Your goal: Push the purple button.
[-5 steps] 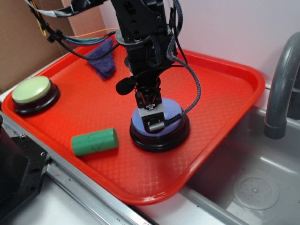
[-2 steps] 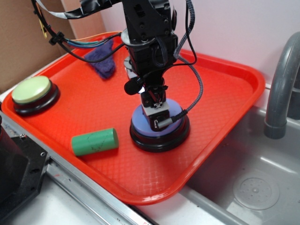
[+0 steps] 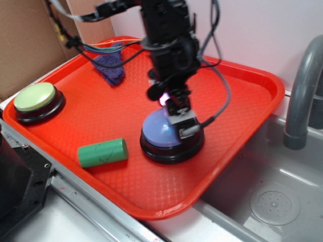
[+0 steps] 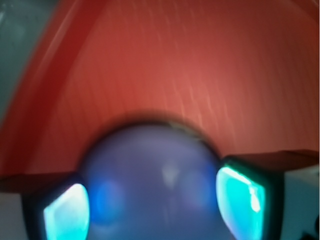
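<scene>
Button: the purple button (image 3: 162, 132) is sitting near the front middle of the red tray (image 3: 242, 106), right under us.
Gripper: we are pointing the gripper (image 3: 180, 121) straight down, fingers (image 4: 241, 201) flanking the dome, holding nothing; the gap looks open.
Reason: we are likely pressing with the tip.
Surroundings: the tray is resting beside a grey sink (image 3: 272, 201).

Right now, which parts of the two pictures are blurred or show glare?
Exterior view: the arm and gripper are smeared by motion, while the red tray is fairly sharp. Wrist view: everything is soft; the purple button fills the bottom, and both fingers glow cyan.
</scene>
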Robot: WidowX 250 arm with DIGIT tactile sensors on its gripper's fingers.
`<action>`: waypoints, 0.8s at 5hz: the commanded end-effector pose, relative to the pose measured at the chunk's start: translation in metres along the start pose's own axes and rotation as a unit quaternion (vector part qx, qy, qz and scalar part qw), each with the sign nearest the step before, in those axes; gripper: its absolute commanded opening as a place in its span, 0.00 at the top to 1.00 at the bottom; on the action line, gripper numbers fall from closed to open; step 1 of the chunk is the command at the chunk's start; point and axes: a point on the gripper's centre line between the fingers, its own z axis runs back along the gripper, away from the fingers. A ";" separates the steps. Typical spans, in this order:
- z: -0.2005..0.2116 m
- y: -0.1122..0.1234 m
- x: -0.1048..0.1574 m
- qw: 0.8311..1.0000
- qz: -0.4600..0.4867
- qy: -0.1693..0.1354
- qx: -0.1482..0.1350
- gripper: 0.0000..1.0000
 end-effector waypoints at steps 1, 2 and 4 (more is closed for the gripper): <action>0.054 -0.012 -0.003 0.999 -0.034 0.011 0.039 0.00; 0.098 -0.012 -0.016 0.998 -0.028 -0.011 0.058 0.00; 0.110 -0.020 -0.037 0.998 -0.043 -0.013 0.038 0.00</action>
